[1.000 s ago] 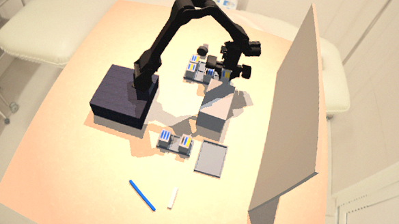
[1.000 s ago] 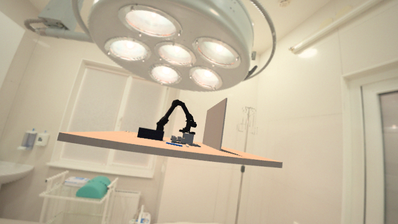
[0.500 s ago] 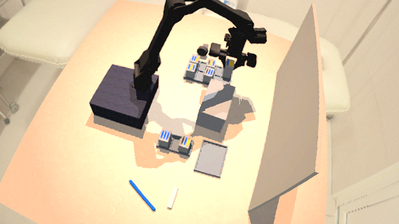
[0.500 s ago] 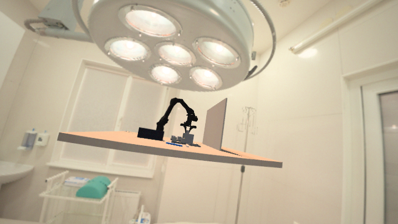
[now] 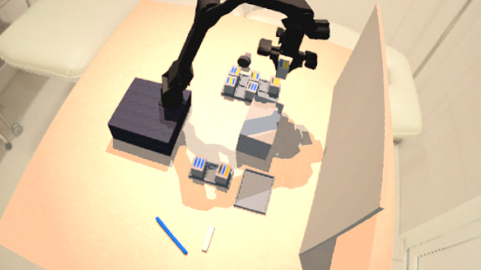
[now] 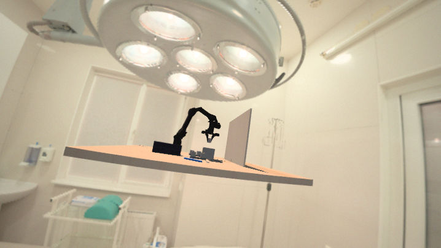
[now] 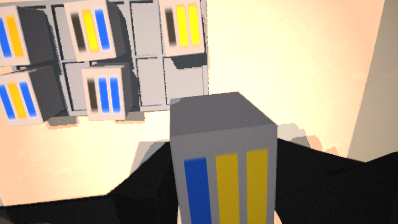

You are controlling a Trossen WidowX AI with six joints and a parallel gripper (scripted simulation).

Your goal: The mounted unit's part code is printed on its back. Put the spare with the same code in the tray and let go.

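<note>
My gripper (image 5: pixel 283 68) (image 6: pixel 209 139) is shut on a grey block with a blue and two yellow stripes (image 5: pixel 282 71) (image 7: pixel 225 112). It holds the block raised, beyond the right end of the larger rack (image 5: pixel 243 80) (image 7: pixel 151 75). Five striped blocks stand in that rack, among them a dark-yellow-yellow one (image 5: pixel 274 85) (image 7: pixel 183 30); one slot at its right corner is vacant. The shallow grey tray (image 5: pixel 254 192) is empty. A large grey box (image 5: pixel 256 146) (image 6: pixel 208 153) stands between rack and tray; no code shows on its visible sides, and its far side is hidden.
A small rack (image 5: pixel 209 177) left of the tray holds a three-blue-striped block (image 5: pixel 198 165) and a dark-blue-orange one (image 5: pixel 223 173). A tall panel (image 5: pixel 353 127) (image 6: pixel 239 139) stands on the right. A blue stick (image 5: pixel 171 235), a white stick (image 5: pixel 208 238) and a dark round piece (image 5: pixel 243 61) lie about.
</note>
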